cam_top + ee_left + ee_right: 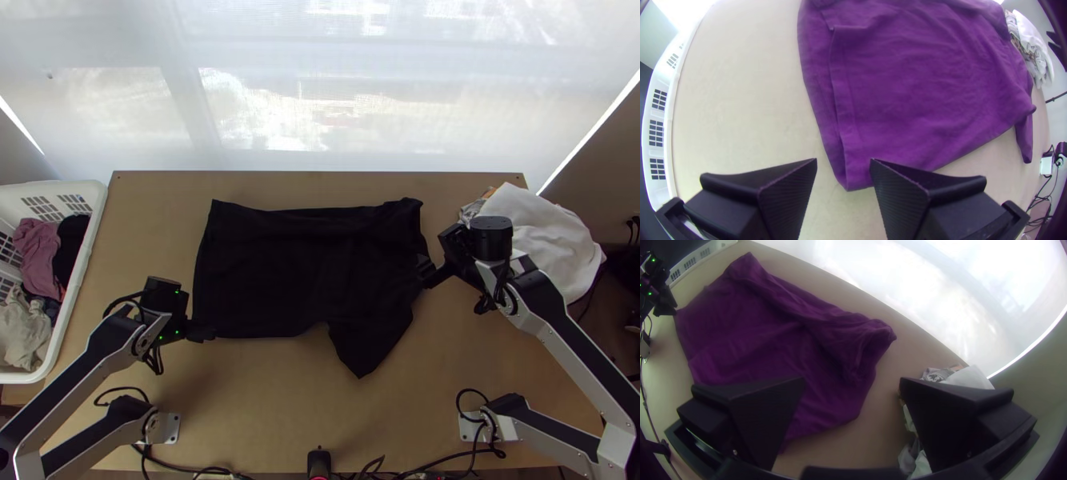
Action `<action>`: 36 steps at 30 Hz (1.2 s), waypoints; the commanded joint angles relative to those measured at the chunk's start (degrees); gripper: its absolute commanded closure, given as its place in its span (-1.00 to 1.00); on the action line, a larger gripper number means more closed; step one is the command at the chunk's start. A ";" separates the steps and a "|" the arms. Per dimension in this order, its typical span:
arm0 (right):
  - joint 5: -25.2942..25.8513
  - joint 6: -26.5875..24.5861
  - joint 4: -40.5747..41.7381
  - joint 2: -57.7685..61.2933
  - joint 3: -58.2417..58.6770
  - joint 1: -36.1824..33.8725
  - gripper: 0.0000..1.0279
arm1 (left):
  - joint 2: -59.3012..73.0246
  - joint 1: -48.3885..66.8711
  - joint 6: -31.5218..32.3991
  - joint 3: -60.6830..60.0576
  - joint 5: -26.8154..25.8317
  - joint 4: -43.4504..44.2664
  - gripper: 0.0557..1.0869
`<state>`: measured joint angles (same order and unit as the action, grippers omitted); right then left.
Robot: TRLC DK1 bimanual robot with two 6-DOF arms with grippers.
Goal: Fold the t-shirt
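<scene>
My left gripper (202, 331) is at the near left corner of the dark t-shirt (280, 264), and my right gripper (432, 272) is by its right edge. The shirt lies mostly flat, a sleeve pointing toward the near edge and its far right part rumpled. In the left wrist view, the left gripper (843, 162) stands open around a corner of the shirt (915, 80), which looks purple there. The right gripper (852, 382) stands open in the right wrist view, its fingers apart near the edge of the shirt (764, 342).
A white basket (90, 240) with clothes stands at the table's left edge. White and patterned cloths (552, 240) are piled at the right edge, beyond the right arm. Bare wooden table (272, 400) lies in front of the shirt, with cables along its near edge.
</scene>
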<state>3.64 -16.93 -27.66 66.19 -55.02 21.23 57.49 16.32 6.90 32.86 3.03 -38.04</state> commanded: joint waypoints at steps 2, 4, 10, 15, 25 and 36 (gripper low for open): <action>-0.21 -0.12 -3.28 -3.09 1.32 2.14 -0.91 | 4.91 3.02 0.57 -0.25 -0.57 2.01 0.09; -0.21 -0.21 -3.80 -3.44 1.15 2.58 -0.91 | 5.96 3.99 1.37 -0.25 -1.36 2.01 0.30; -0.39 -0.56 -7.85 -4.41 1.50 5.75 -0.91 | 5.79 4.16 1.54 -0.43 -1.36 2.01 0.81; -3.64 -1.00 -14.35 -5.11 3.17 13.75 -0.91 | 5.79 4.25 1.63 -0.43 -1.36 1.92 0.94; -4.61 -2.50 -18.22 -2.91 5.10 33.87 -0.91 | 5.61 4.25 1.63 -0.43 -1.27 2.09 0.94; -5.40 -2.67 -15.41 0.43 9.50 42.66 -0.90 | 5.35 3.37 1.63 -0.52 -1.27 1.92 0.94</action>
<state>-1.23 -19.53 -43.86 65.21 -48.07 58.24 63.00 20.25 8.56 32.38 1.72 -36.03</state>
